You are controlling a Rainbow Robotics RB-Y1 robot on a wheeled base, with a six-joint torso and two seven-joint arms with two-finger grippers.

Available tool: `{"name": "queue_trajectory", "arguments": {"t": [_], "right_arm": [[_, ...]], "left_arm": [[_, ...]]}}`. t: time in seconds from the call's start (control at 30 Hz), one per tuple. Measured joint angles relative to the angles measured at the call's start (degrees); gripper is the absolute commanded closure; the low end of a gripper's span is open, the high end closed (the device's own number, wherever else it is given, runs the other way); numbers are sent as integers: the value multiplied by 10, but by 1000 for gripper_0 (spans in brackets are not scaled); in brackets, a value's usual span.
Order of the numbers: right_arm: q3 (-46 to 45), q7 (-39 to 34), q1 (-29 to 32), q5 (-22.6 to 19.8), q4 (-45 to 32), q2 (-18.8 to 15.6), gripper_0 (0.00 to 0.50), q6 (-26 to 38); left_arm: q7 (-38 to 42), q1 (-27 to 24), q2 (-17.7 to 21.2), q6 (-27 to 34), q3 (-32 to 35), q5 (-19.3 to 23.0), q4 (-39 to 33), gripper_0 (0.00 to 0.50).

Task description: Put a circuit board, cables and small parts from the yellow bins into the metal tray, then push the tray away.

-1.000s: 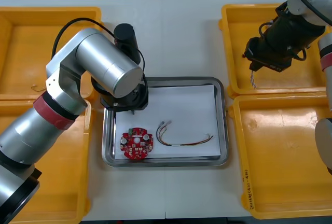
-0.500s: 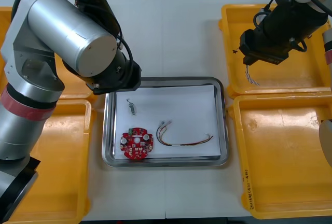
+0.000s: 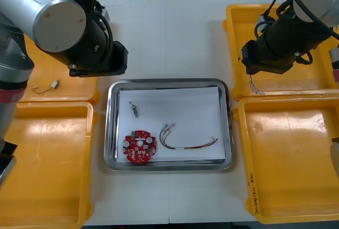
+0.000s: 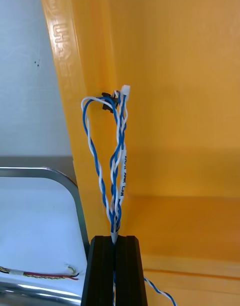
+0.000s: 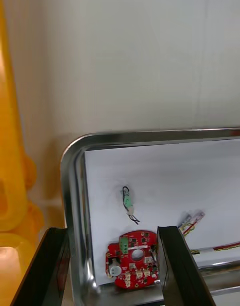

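Cable delivery looks like the step in hand. The right end effector [image 4: 114,238] hangs over the inner wall of the far right bin [image 3: 231,43], just off the far right corner of the tray [image 3: 169,82]. Its fingers are clenched on a twisted blue and white cable [image 4: 117,156], pinched together near the middle. In the wrist view part of the cable runs straight out from the fingers as a folded loop.

The coming move turns on one relation. From this end effector the tray's white floor lies toward the robot's left and a little nearer the robot, with the bin wall and the tray rim between. The cable's long axis runs in line with the fingers, so I judge its loose end will reach the tray first and the loop will need room to fold down.

Inside the tray lie a round red circuit board [image 3: 140,147] near the near left corner, a red and yellow cable [image 3: 188,141] toward the near right, and a small black and green cable toward the far left. The far right part of the floor is bare and looks the likeliest landing place.

The left end effector [image 5: 111,230] hangs off the tray's far left corner, fingers released and holding nothing. The right arm is both the nearer one and the loaded one. The tray rests square on the surface [image 3: 185,38], not yet pushed.
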Motion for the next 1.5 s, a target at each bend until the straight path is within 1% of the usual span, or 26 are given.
{"name": "queue_trajectory", "arguments": {"t": [0.2,0.4,0.47,0.6,0.67,0.73,0.8,1.03,1.13,1.2,1.27,1.4,1.5], "right_arm": [[4,0,14,-7,-35,0,500,19],[19,0,15,-10,-69,-1,500,26],[29,0,15,-10,-83,-1,500,26],[49,1,15,-15,-107,-2,500,26],[60,23,15,-17,-117,-2,500,26],[70,63,15,-18,-128,-2,500,26],[82,84,16,-20,-141,-2,500,26],[133,85,23,-21,-186,-2,500,27],[156,115,28,-16,-204,-2,500,27],[171,154,30,-6,-214,-2,500,26],[188,183,31,4,-220,-1,500,23],[222,190,32,24,-224,1,500,-5],[246,214,32,44,-224,8,500,-25]], "left_arm": [[-1,-18,45,0,21,41,43,0],[-25,-21,75,0,52,48,83,0],[-56,-21,82,0,62,49,99,0],[-157,-21,102,0,72,52,126,0],[-206,-21,113,0,73,56,141,0],[-232,-21,124,0,75,60,154,0],[-236,-21,133,0,76,63,169,0],[-237,-21,153,-1,83,69,217,0],[-251,-21,158,-11,85,69,238,0],[-283,-21,161,-21,85,69,252,0],[-333,-21,162,-32,85,69,266,0],[-438,-21,163,-52,85,69,290,0],[-475,-21,163,-64,85,69,309,0]]}}
